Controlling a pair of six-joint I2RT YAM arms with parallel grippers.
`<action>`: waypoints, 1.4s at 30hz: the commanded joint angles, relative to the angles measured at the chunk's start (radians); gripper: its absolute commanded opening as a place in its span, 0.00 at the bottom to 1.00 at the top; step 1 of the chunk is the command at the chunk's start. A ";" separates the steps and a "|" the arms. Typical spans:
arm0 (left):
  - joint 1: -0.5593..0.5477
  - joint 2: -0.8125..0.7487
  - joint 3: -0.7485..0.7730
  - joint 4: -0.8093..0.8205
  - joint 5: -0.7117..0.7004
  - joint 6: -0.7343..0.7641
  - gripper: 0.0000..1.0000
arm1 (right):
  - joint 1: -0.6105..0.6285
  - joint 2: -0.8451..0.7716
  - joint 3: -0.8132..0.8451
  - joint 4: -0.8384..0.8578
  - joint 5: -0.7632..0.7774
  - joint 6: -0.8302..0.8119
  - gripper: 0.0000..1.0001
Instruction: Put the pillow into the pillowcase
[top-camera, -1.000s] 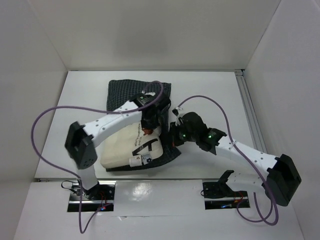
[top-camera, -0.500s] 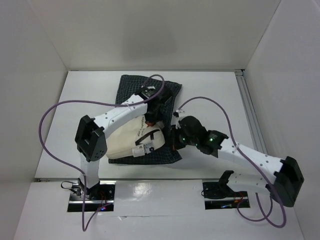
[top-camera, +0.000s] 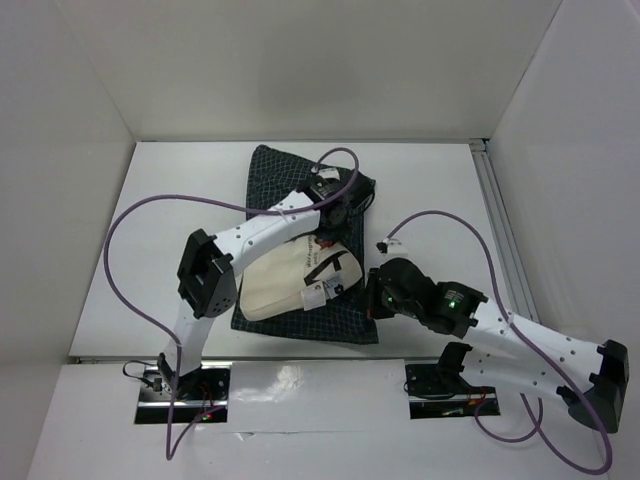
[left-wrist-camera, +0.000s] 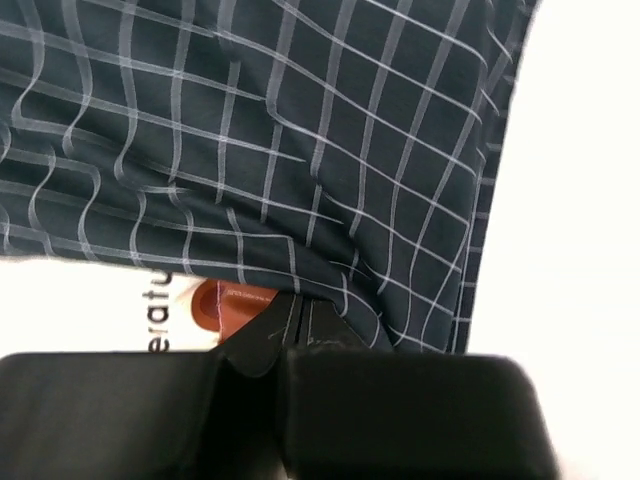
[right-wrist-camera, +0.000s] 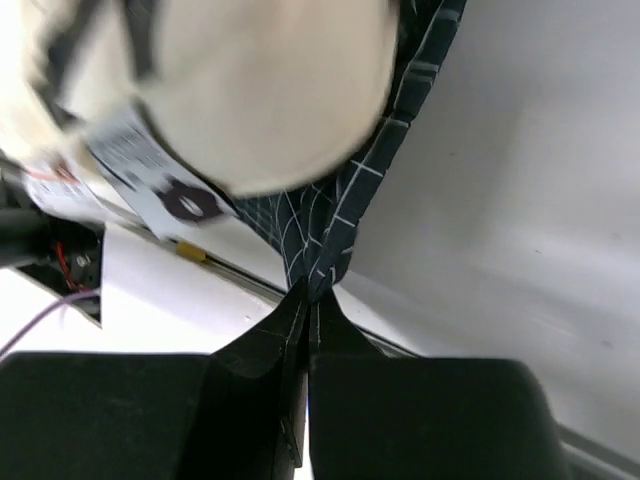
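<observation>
You have both grippers clenched on the pillowcase (top-camera: 290, 175). The left gripper (left-wrist-camera: 300, 312) pinches a fold of the checked cloth just over the pillow's printed label (left-wrist-camera: 215, 305), and the right gripper (right-wrist-camera: 308, 298) nips the cloth's edge near the corner with the white tag (right-wrist-camera: 150, 175). Compared with one second ago, the whole bundle has turned and slid to your right on the table (top-camera: 430, 180). The right arm has drawn back toward the near edge, and the left wrist has gone farther away and to the right. The pillow (top-camera: 285, 285) lies on the lower layer of the case, most of its cream surface uncovered, only its far end under the lifted cloth. I judge that the two grips now stretch the opening apart, but the pillow itself has hardly entered, so most of the work remains.
</observation>
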 joint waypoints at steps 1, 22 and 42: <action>0.016 -0.014 -0.059 0.120 -0.115 0.109 0.08 | 0.039 -0.049 0.144 -0.221 -0.010 0.050 0.01; 0.424 -0.825 -0.889 0.218 0.220 0.263 0.83 | 0.070 0.730 0.522 0.123 0.104 -0.191 0.87; 0.594 -1.040 -1.380 0.569 0.588 0.287 0.83 | 0.062 0.781 0.667 -0.041 0.289 -0.271 0.98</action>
